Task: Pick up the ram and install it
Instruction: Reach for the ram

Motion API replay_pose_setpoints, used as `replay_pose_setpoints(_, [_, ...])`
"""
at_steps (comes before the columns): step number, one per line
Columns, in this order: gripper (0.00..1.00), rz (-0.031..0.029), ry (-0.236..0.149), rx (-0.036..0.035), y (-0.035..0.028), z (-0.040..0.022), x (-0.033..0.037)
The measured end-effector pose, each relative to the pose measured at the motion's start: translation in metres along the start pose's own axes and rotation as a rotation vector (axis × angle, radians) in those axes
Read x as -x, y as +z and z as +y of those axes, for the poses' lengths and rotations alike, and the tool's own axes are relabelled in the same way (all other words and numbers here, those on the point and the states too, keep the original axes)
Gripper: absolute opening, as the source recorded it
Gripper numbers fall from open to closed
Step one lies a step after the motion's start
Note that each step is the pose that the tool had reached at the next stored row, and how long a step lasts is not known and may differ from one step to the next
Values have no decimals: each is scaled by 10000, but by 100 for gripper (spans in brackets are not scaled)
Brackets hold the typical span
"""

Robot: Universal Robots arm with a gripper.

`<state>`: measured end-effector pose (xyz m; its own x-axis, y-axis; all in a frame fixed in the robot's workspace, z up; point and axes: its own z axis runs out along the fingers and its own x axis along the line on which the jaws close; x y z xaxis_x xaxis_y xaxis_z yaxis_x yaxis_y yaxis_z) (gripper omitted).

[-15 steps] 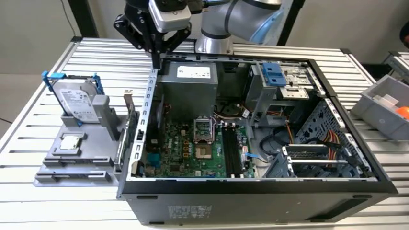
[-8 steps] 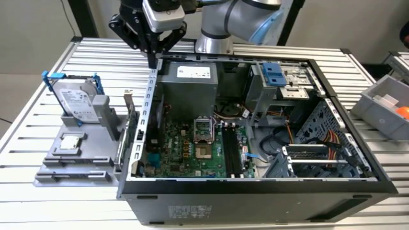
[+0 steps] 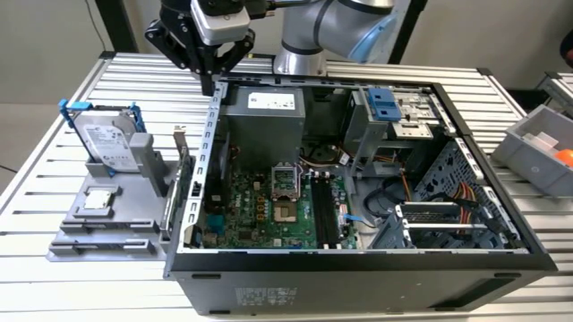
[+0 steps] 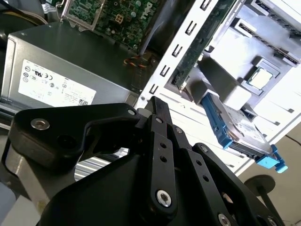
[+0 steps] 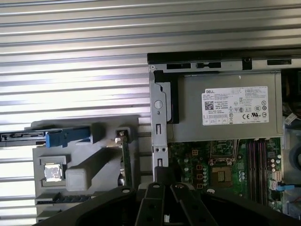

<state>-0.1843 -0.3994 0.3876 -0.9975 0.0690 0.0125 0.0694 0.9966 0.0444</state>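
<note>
Ram (image 3: pixel 107 232) apparently stands edge-on in the gray fixture (image 3: pixel 143 201), lower left of the exterior view.
Reaching step: the gripper (image 3: pixel 209 86), clenched and empty, hovers upper left above the case rim (image 3: pixel 213 127); grasping likely calls for parted fingers.

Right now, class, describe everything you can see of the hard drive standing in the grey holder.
The hard drive is a flat, silvery metal box with a pale label on its broad face. A blue plastic bracket frames its edges. It stands upright on edge, slotted in the grey holder on the slatted table, at the exterior view's left of the open computer case.
</note>
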Motion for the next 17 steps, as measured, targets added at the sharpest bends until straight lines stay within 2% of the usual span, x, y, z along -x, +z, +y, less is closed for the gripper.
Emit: replay_pose_setpoints(17, [0,1,-43,0,13,-18,-234])
